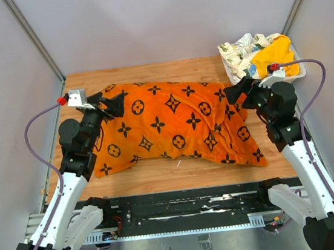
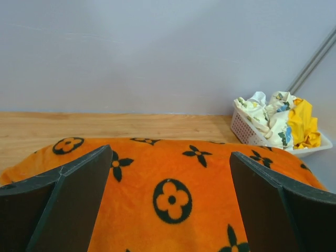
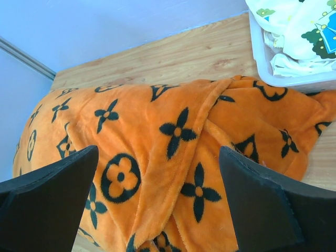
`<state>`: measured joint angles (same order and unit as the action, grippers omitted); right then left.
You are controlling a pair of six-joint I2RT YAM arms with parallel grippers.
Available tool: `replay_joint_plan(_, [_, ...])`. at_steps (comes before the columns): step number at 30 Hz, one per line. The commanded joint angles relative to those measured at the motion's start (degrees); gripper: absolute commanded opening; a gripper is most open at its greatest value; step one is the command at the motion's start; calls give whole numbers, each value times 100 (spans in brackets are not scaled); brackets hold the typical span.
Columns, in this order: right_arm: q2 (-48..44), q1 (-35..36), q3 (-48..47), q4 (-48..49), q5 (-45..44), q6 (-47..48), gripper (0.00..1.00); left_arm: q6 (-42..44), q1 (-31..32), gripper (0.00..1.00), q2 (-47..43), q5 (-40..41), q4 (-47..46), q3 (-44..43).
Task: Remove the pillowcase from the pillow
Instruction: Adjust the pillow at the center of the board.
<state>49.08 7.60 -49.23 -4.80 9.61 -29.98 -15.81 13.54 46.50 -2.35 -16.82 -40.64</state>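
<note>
The orange pillowcase (image 1: 166, 122) with black flower and diamond motifs lies across the wooden table, plump on the left and flatter and creased on the right. The pillow itself is hidden inside it. My left gripper (image 1: 114, 104) hovers open over the case's left end, with the fabric (image 2: 173, 194) showing between its fingers. Over the creased right end, my right gripper (image 1: 236, 91) is open too; a long fold of the case (image 3: 173, 173) runs between its fingers. Neither gripper holds anything.
A white basket (image 1: 233, 71) at the back right corner holds a yellow cloth (image 1: 274, 54) and a white floral-print cloth (image 1: 243, 47). It sits just behind my right gripper. Grey walls close in the table on three sides.
</note>
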Motion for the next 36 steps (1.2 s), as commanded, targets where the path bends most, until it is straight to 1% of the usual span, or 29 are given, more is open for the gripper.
replay_joint_plan(1, [2,-129,-192,-82,2,-64,98,81,-55,99,-12,-443,-371,-27])
replay_joint_plan(3, [20,-134,-203,-153,-117,-53,98,-47,-55,99,33,-923,-217,-243])
replay_joint_plan(5, [37,-139,-139,-150,-211,-4,98,-228,-57,99,187,-1741,-22,-601])
replay_joint_plan(8, [125,-146,0,-97,-215,71,98,-527,-60,99,581,-3361,-67,-1146])
replay_joint_plan(11, [243,-151,-27,-209,-1,114,98,-509,-40,99,772,-4795,-152,-1545])
replay_joint_plan(14, [339,-157,-78,-396,-51,147,98,-459,14,99,753,-6042,-507,-1543])
replay_joint_plan(16, [417,-153,-86,-539,-298,78,98,-379,94,99,643,-6980,-918,-1360])
replay_joint_plan(18, [560,-153,-95,-744,-593,-109,98,-91,238,99,459,-7438,-1065,-1064])
replay_joint_plan(19, [646,-153,-88,-814,-615,-171,98,99,285,99,388,-7447,-1004,-958])
replay_joint_plan(21, [848,-153,-87,-985,-602,-335,98,289,311,99,426,-7299,-839,-886])
replay_joint_plan(23, [1003,-154,-11,-996,-468,-407,99,220,316,99,637,-6745,-755,-907])
replay_joint_plan(24, [1054,-153,46,-943,-365,-426,99,253,316,99,761,-6291,-611,-953])
replay_joint_plan(26, [1132,-137,176,-724,-113,-461,99,349,313,99,1036,-5089,-177,-1074])
replay_joint_plan(28, [1177,-56,328,-467,90,-547,99,299,307,99,1406,-3550,265,-1240])
replay_joint_plan(30, [1259,98,459,-235,213,-621,95,109,288,99,1875,-2112,728,-1438])
replay_joint_plan(33, [1516,452,538,-109,177,-702,93,-319,204,99,2612,-938,1322,-1659])
replay_joint_plan(34, [1594,635,556,-101,124,-724,92,-432,202,97,2795,-637,1455,-1625])
replay_joint_plan(36, [1738,920,592,-8,91,-749,86,-664,202,95,2997,-150,1518,-1321])
